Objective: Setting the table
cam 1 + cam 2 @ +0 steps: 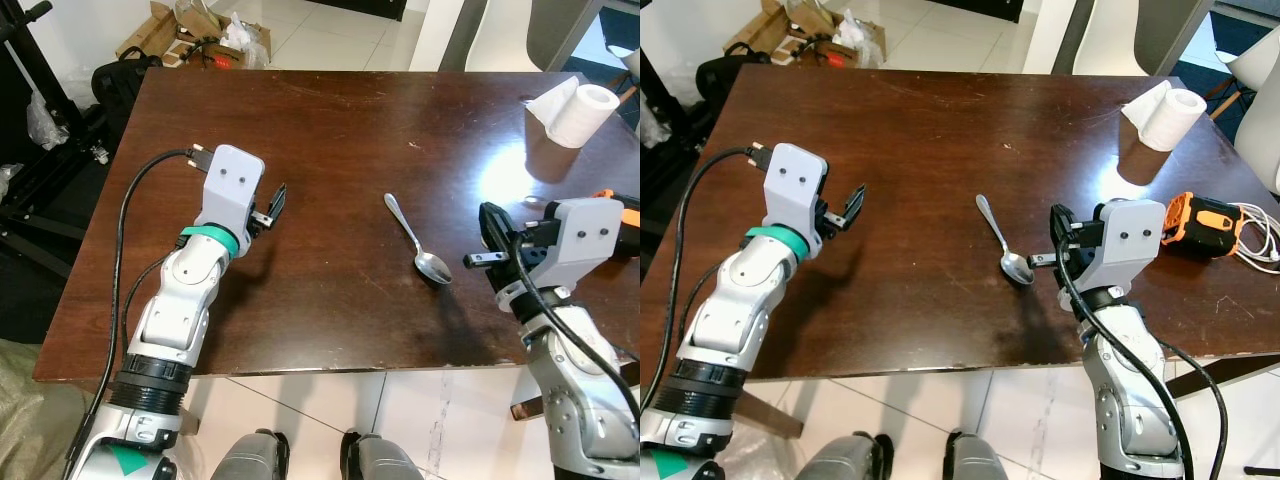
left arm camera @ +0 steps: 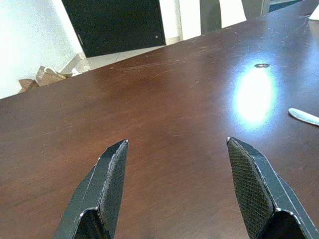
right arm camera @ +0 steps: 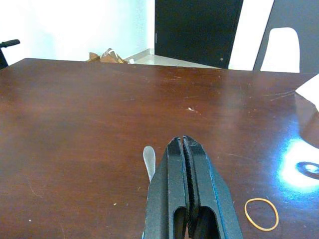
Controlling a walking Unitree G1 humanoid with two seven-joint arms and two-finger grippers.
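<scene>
A silver spoon point(image 1: 417, 240) lies flat on the dark wooden table point(image 1: 330, 120), handle toward the far side, bowl toward me. My left gripper point(image 1: 272, 205) hovers open over the left half of the table, well left of the spoon; in the left wrist view its fingers point(image 2: 112, 169) stand wide apart with bare wood between them. My right gripper point(image 1: 488, 212) is shut just right of the spoon, holding nothing. In the right wrist view its shut fingertips point(image 3: 183, 140) hide most of the spoon, and the spoon's handle end point(image 3: 149, 158) peeks out beside them.
A paper towel roll point(image 1: 580, 110) stands at the far right corner. An orange-and-black device point(image 1: 1202, 222) with a white cable point(image 1: 1255, 235) lies at the right edge. A rubber band point(image 3: 261, 214) lies on the table. Chairs point(image 1: 1110, 30) stand beyond; boxes point(image 1: 190, 35) litter the floor.
</scene>
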